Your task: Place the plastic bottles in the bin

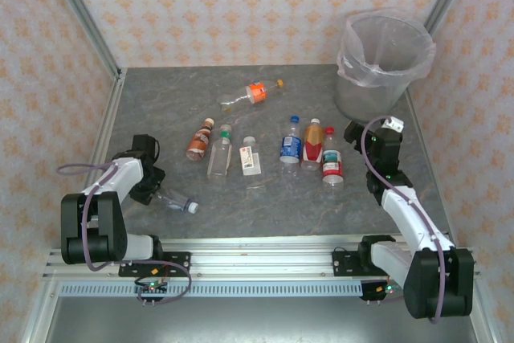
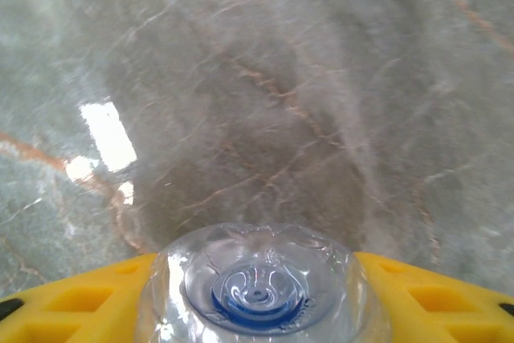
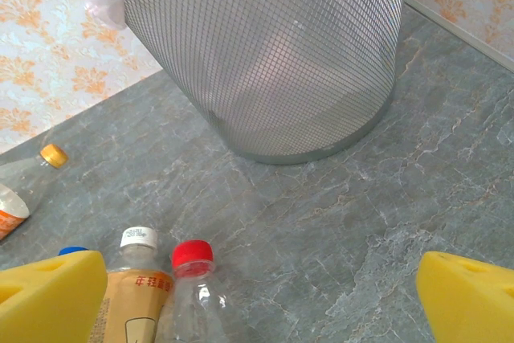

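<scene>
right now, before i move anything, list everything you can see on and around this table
plastic bottles: eight, mostly clear with orange, brown, blue, red or white labels; seven lying loose mid-table
clear bottle: the eighth, near left, between the left fingers
bin: one, grey mesh with clear liner, far right corner
table: one, grey marbled
walls: pale with orange pattern, around the table
left hand: one, yellow fingers, closing on the clear bottle
right hand: one, yellow fingers, open, just in front of the bin
</scene>
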{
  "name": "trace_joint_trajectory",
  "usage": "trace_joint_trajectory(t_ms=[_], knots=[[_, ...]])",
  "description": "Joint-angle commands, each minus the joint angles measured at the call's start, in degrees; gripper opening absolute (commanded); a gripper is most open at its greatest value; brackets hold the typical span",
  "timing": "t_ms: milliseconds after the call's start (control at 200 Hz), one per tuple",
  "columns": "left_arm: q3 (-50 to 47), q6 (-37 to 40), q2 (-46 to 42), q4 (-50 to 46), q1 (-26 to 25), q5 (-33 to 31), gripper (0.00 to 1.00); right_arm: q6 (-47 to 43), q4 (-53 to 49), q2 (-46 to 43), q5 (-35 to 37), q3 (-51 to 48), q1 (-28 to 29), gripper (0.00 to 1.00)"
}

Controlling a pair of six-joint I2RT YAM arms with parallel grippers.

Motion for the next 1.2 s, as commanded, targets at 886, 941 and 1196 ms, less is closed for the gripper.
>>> trace_joint_trajectory(t_ms=[886, 941, 1196], knots=[[20.6, 17.8, -14.6, 14.3, -26.9, 10.3, 0.46, 18.3, 6.0, 2.8, -22.2, 0.2, 14.8, 0.99], [21.8, 17.8, -12.7, 16.5, -28.2, 12.6, 0.46, 18.6, 7.6, 3.6, -23.4, 0.3, 16.1, 0.99], [28.8, 20.4, -3.4, 21.9, -34.1, 21.1, 0.46, 23.7, 20.7, 9.2, -27.4, 0.3, 23.0, 0.99]])
